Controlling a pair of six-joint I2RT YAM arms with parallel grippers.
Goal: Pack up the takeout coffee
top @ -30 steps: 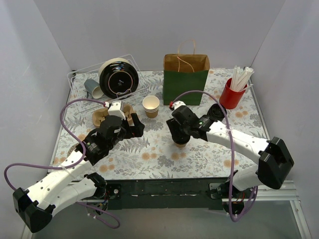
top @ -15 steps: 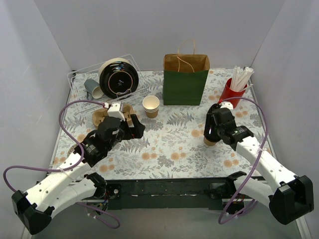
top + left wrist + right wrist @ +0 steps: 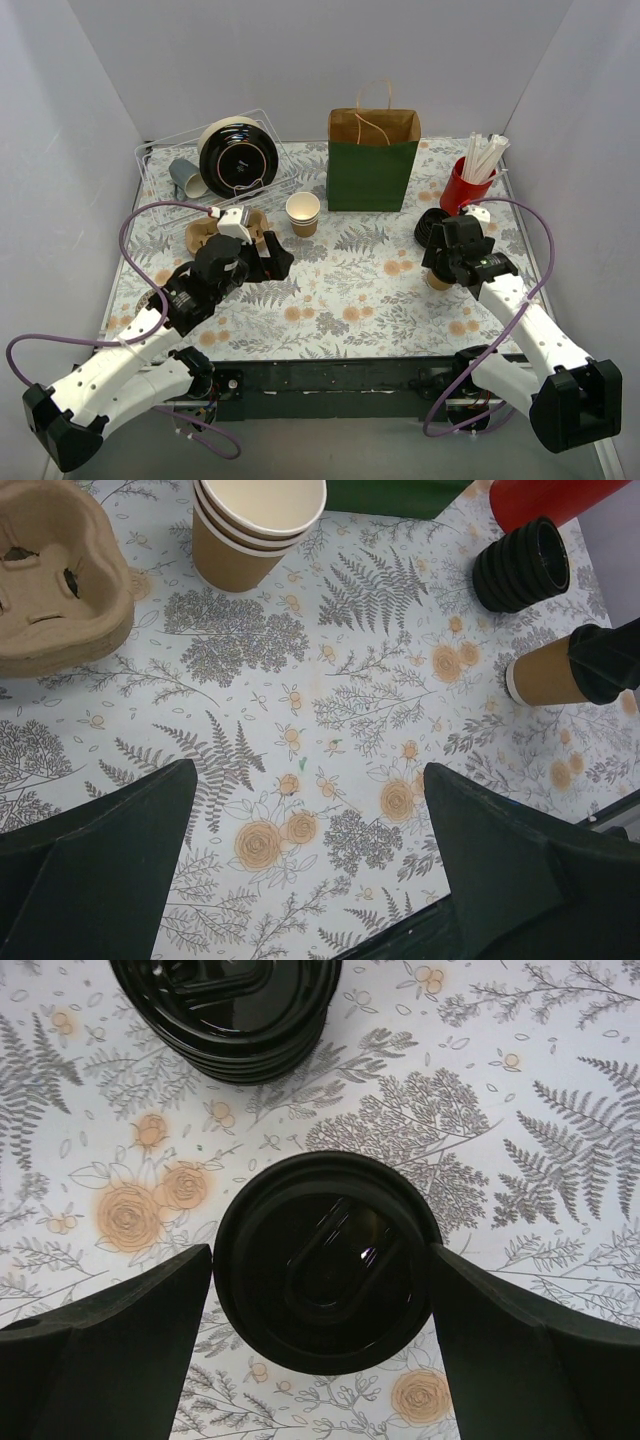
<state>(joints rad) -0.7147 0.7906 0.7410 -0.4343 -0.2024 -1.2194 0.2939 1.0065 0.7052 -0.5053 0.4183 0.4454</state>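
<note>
From above, the right gripper (image 3: 443, 262) hides most of the coffee cup (image 3: 437, 281), just beside the lid stack (image 3: 428, 228). The left wrist view shows the left gripper (image 3: 310, 850) spread wide, empty. The right wrist view shows fingers (image 3: 130, 1330) open at both sides of the cup.

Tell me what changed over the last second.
The right fingers, shut on the coffee, carried it from the middle of the table rightward, to beside the lid stack. The left fingers, bag and open cups stayed put.
</note>
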